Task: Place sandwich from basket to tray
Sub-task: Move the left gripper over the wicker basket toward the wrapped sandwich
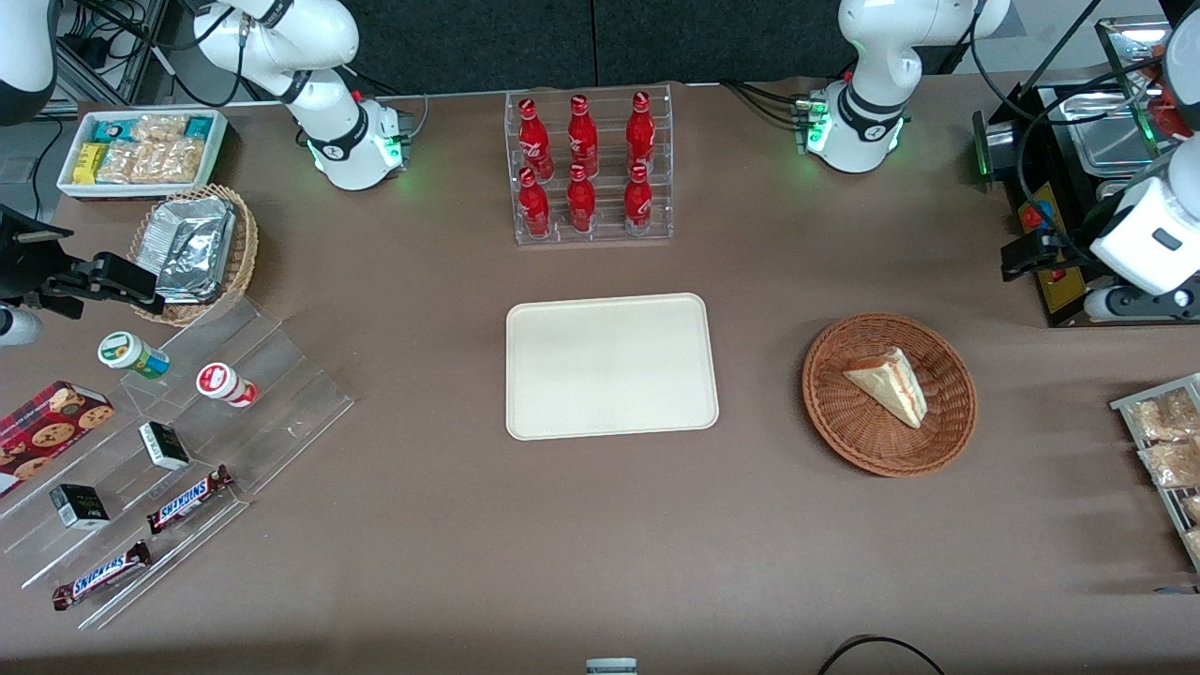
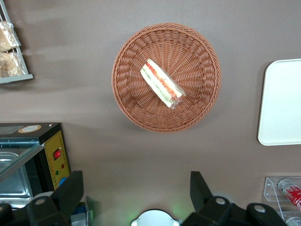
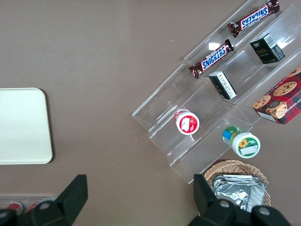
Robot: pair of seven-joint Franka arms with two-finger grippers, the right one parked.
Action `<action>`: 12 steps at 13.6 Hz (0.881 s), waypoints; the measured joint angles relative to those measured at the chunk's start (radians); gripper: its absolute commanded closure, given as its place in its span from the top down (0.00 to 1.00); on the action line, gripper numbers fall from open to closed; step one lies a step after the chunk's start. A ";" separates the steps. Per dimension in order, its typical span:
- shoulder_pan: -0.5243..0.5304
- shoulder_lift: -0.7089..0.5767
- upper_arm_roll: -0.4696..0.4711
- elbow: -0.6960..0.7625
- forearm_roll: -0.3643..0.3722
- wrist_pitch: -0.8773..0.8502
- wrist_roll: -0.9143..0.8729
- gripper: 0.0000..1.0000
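The sandwich (image 1: 891, 384) lies in the basket (image 1: 848, 427), untouched. The tray (image 1: 609, 366) sits bare toward the parked arm's end, well apart. The gripper (image 2: 136, 190) hangs above the table beside the basket, fingers spread wide, holding nothing. Everything remains: reach, grasp, carry, place.

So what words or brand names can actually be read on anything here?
"SNICKERS": on each of the two Snickers bars on the clear stand.
Red bottles: white script, too small to read.
Small dark boxes, cookie box, two tubs: print unreadable.
The gripper hangs open above the table, carrying no text.
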 measured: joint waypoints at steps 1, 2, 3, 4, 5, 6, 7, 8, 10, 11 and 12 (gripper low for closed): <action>-0.005 0.000 0.008 0.005 -0.001 -0.003 0.001 1.00; -0.006 0.000 0.010 0.006 -0.001 -0.004 0.002 1.00; -0.006 0.001 0.010 0.006 -0.001 -0.004 0.002 1.00; -0.006 0.004 0.010 0.003 0.002 -0.001 0.002 1.00; -0.007 0.011 0.011 -0.008 0.012 0.008 0.001 1.00; -0.007 0.017 0.011 -0.038 0.028 0.041 -0.001 1.00; -0.007 0.021 0.012 -0.089 0.039 0.105 -0.012 1.00; -0.007 0.023 0.013 -0.150 0.042 0.184 -0.044 1.00; -0.008 0.027 0.014 -0.283 0.044 0.359 -0.167 1.00; -0.010 0.029 0.014 -0.346 0.044 0.447 -0.242 1.00; -0.012 0.030 0.014 -0.403 0.044 0.530 -0.318 1.00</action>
